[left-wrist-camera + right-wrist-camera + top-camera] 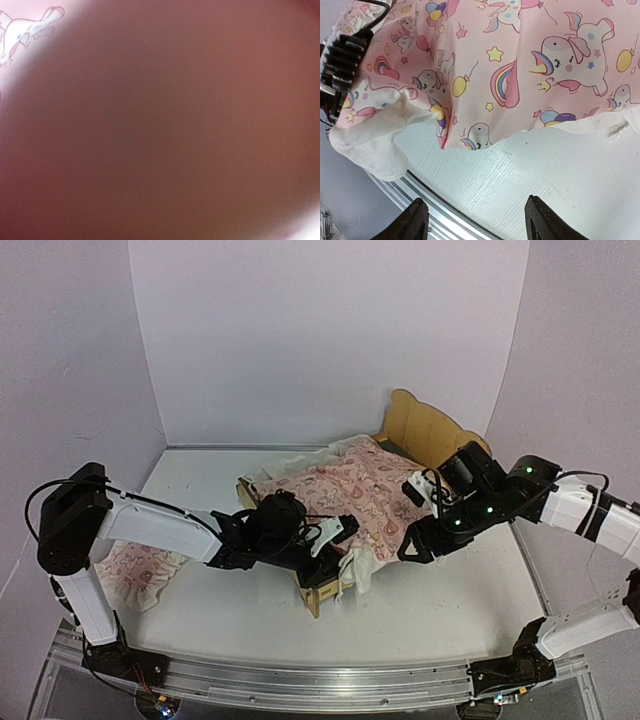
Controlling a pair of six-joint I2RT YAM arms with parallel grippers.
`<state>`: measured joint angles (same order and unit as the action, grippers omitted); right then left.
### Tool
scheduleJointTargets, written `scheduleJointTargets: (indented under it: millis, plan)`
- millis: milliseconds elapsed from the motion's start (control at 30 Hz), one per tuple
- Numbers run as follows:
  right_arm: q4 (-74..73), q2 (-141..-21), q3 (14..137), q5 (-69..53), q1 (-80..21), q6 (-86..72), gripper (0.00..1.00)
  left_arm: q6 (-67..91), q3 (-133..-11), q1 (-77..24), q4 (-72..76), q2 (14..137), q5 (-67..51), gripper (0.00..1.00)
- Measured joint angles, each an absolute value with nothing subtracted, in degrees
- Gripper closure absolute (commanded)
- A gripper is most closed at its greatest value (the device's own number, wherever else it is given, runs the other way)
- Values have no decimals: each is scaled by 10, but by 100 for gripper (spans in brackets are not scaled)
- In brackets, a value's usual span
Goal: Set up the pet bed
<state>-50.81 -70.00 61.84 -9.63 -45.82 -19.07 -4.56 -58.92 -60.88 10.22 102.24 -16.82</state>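
The pet bed stands mid-table, its wavy plywood headboard (430,430) at the back right and a footboard corner (322,596) toward me. A pink patterned blanket (350,488) with a white ruffle covers it, so the mattress pad is hidden. My left gripper (338,531) is at the blanket's near edge by the footboard. Pink cloth fills the left wrist view, and the jaws are hidden. My right gripper (413,547) hangs just right of the bed. In the right wrist view the right gripper (477,223) is open over bare table, empty, with the blanket (520,65) hanging ahead.
A small pink ruffled pillow (140,572) lies at the left under my left arm. The aluminium rail (435,210) marks the table's near edge. White walls close in the back and both sides.
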Motion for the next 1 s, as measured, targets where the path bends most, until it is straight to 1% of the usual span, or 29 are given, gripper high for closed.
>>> scheduleJointTargets:
  millis: [67,167,267,333,400,467,633,733,833,933,1000]
  plan:
    - [-510,-710,618,-96,-458,-187,32,-43,-589,-607,81,1014,-168,72]
    - [-510,-722,614,-97,-458,-181,33,-43,-592,-606,54,1007,-171,67]
    - [-508,-726,607,-103,-458,-178,34,-40,-599,-604,32,1005,-180,65]
    - [-500,-728,596,-110,-458,-177,37,-39,-600,-604,20,1005,-187,63]
    - [-479,-731,572,-125,-458,-178,42,-37,-604,-604,9,1005,-194,62]
    - [-453,-739,538,-147,-458,-179,44,-34,-612,-604,-7,1006,-197,60]
    - [-349,-766,454,-209,-458,-201,45,-24,-628,-604,-42,1006,-180,52]
    - [-288,-782,440,-229,-459,-220,45,-14,-634,-604,-65,1003,-151,50]
    - [-229,-788,440,-230,-459,-233,48,-1,-634,-606,-90,992,-123,48]
    - [-193,-788,440,-204,-459,-244,50,6,-634,-606,-116,980,-93,47]
    - [-174,-788,441,-171,-459,-257,56,12,-634,-606,-133,972,-75,47]
